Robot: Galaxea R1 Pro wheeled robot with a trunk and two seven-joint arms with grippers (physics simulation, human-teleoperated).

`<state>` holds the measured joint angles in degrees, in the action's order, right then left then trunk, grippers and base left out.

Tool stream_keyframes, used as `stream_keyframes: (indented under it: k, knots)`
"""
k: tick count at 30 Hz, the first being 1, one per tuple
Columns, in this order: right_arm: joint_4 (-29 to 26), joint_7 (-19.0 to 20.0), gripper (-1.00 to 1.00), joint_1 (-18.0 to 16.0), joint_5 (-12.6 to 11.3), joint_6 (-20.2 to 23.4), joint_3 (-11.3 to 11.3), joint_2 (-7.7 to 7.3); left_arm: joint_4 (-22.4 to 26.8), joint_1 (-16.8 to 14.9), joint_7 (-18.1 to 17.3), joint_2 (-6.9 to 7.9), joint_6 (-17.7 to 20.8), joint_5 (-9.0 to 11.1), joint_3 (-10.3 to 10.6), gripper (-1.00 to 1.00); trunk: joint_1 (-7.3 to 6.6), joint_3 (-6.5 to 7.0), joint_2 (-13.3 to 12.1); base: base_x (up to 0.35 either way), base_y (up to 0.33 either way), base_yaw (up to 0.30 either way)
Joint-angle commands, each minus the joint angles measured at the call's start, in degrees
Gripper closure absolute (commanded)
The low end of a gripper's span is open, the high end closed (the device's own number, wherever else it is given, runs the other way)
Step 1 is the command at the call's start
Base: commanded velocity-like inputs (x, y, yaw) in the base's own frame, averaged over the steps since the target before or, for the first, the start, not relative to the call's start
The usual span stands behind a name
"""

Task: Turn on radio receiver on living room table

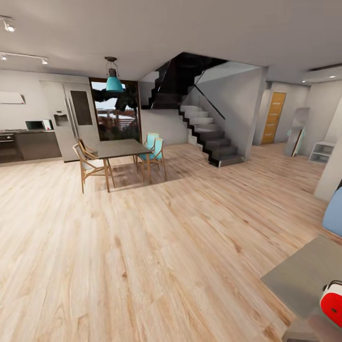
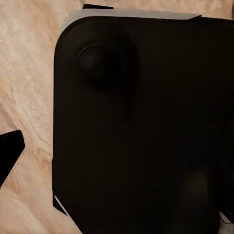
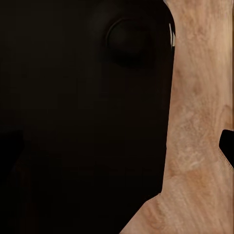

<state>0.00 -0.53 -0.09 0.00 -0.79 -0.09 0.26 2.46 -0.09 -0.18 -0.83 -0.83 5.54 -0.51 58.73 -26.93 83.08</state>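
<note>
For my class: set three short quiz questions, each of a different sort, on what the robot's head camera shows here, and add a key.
1. True or false: the radio receiver lies at the head view's lower right edge.
2. Multiple choice: the lamp hanging over the dining table is A) red, B) teal, C) yellow.
3. Fill in: the staircase rises from a light ____ plank floor.

Key: 1 true; 2 B; 3 wood.
</note>
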Motion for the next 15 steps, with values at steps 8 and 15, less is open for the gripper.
stream_keyframes:
  k: [8, 15]
  knots:
    - [0.0, 0.0, -1.0, 0.0, -0.08, 0.0, 0.0, 0.0, 0.0, 0.0, 0.0, -0.04, 0.04, -0.04, 0.06, -1.0, 0.0, 0.0, 0.0, 0.034, 0.0, 0.0]
    - [0.0, 0.0, -1.0, 0.0, -0.07, 0.0, 0.19, 0.0, 0.0, 0.0, -0.01, 0.04, 0.04, 0.0, 0.07, -1.0, 0.0, 0.0, 0.0, 0.208, 0.0, 0.0]
